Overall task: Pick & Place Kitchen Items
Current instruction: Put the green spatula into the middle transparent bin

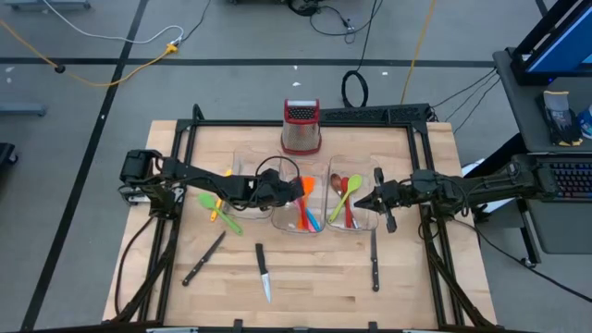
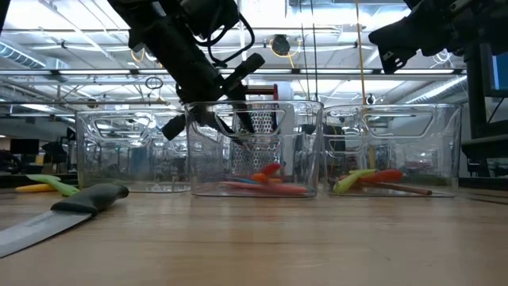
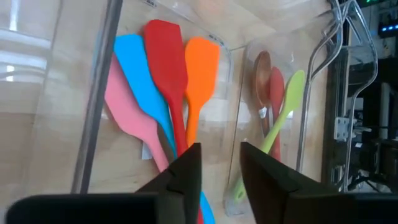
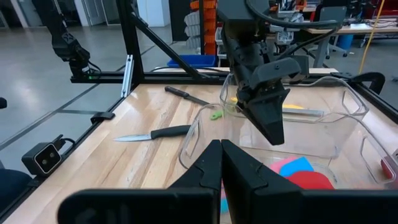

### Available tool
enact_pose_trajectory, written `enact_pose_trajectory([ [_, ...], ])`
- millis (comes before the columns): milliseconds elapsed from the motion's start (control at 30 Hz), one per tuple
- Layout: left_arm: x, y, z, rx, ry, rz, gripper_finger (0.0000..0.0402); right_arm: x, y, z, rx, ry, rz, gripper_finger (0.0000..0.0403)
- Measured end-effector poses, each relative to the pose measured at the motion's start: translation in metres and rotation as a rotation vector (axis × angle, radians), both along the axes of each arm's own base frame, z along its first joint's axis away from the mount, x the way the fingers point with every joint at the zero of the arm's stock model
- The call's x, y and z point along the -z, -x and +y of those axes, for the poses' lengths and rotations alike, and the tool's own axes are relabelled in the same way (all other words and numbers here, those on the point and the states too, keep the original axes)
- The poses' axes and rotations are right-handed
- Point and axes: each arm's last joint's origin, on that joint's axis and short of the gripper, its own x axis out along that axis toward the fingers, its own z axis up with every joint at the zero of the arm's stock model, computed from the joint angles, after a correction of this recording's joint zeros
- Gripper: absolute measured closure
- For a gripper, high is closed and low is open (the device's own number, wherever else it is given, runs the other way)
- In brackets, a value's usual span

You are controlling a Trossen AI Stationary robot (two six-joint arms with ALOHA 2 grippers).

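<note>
My left gripper (image 3: pixel 221 177) hangs open over the middle clear bin (image 2: pixel 198 151), pointing slantwise down into it, with nothing between its fingers. Below it, pink (image 3: pixel 127 118), blue (image 3: pixel 143 81), red (image 3: pixel 166 62) and orange (image 3: pixel 200 74) spatulas lie on that bin's floor. The right bin (image 2: pixel 444 143) holds a brown spoon (image 3: pixel 262 78), a red spoon (image 3: pixel 277 87) and a green spoon (image 3: pixel 287 106). My right gripper (image 4: pixel 221 158) is shut and empty, level, above the right bin's right side (image 1: pixel 363 201). A green utensil (image 1: pixel 215 207) and a yellow one (image 1: pixel 215 215) lie on the table to the left.
Three black-handled knives lie on the near half of the table (image 1: pixel 203 259), (image 1: pixel 263 273), (image 1: pixel 375 262). A steel box grater with a red top (image 1: pixel 301 127) stands at the far edge. A third clear bin (image 2: pixel 127 151) stands left of the middle one.
</note>
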Motion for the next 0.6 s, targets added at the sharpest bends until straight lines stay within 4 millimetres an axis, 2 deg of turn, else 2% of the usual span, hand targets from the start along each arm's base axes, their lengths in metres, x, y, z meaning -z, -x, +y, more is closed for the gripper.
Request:
enact_pose_trajectory([
  [100,-0.001,-0.001,-0.001,0.013,0.009,-0.008,0.0264,0.0,0.0,0.0,0.0,0.0,0.0,0.0403],
  [200,-0.009,-0.002,-0.003,0.082,0.039,-0.055,0.0243,0.0,0.0,0.0,0.0,0.0,0.001,0.0403],
  [400,-0.052,0.005,-0.012,0.219,-0.008,-0.225,0.0225,0.001,0.0,0.0,0.0,0.0,0.007,0.0403],
  [600,-0.097,0.041,-0.029,0.27,-0.116,-0.251,0.0225,0.001,0.0,0.0,0.0,0.0,0.008,0.0403],
])
